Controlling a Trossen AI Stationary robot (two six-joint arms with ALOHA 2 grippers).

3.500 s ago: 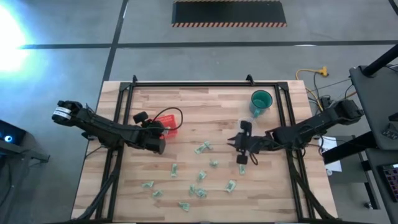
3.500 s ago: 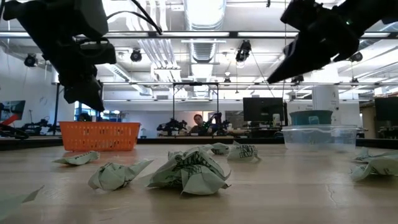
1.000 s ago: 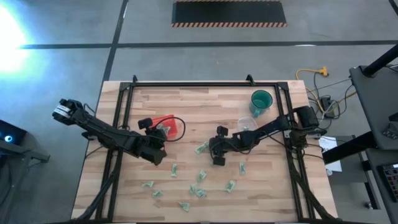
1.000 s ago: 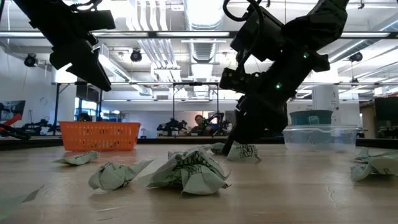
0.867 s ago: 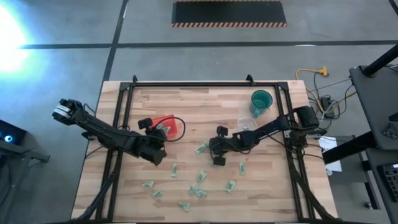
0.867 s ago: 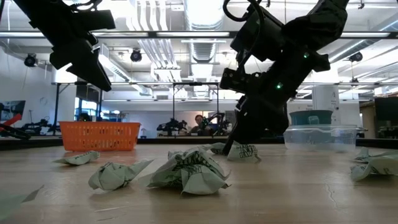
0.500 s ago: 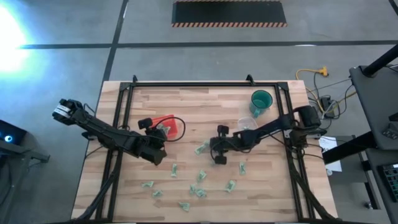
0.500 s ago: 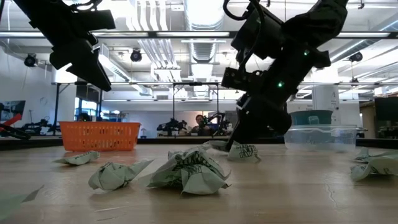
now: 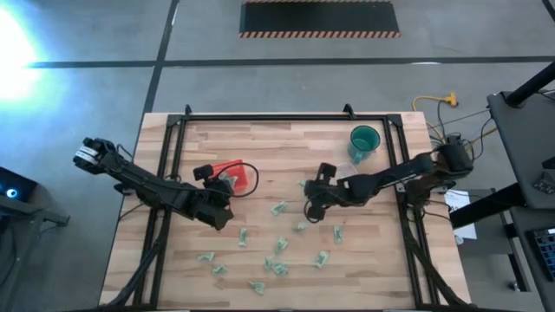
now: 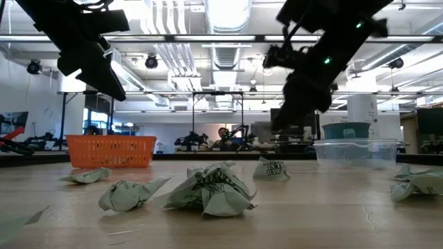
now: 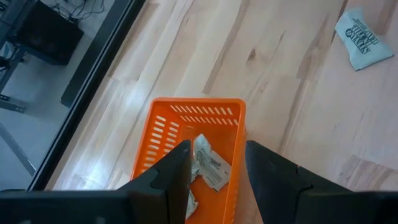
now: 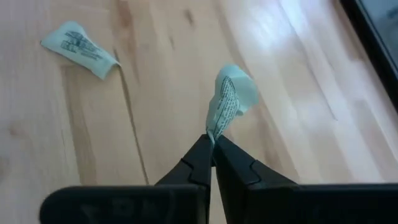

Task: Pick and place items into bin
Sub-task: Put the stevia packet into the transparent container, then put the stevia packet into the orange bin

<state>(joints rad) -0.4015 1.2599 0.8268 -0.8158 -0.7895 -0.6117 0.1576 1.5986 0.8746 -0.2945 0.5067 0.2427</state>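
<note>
The right gripper (image 12: 212, 148) has its two dark fingers pressed together on a crumpled green-and-white wrapper (image 12: 229, 99), pinching it by one edge so the paper sticks up past the tips, lifted off the wood. From above, that right gripper (image 9: 310, 208) sits near the middle of the picture, just right of center, with its arm reaching in from the right side. The left gripper (image 11: 216, 163) has its fingers spread apart, and between them you can see the orange bin (image 11: 163, 140) with a couple of wrappers already lying inside it. From above, the left gripper (image 9: 218, 214) is at the center left, just below the orange bin (image 9: 236, 176), which looks red from up there. The other wrappers (image 9: 277, 267) are scattered over the lower middle of the wooden table (image 9: 269, 143), most of them well apart from each other. One flat wrapper (image 12: 79, 41) lies on the wood at the upper left of the right wrist view. A green cup (image 9: 364, 140) stands at the upper right of the table, with a clear tub (image 10: 356, 152) near it. Looking level across the table, a big crumpled wrapper (image 10: 208, 189) sits in the bottom middle, and the bin (image 10: 111, 151) stands at the left.
</note>
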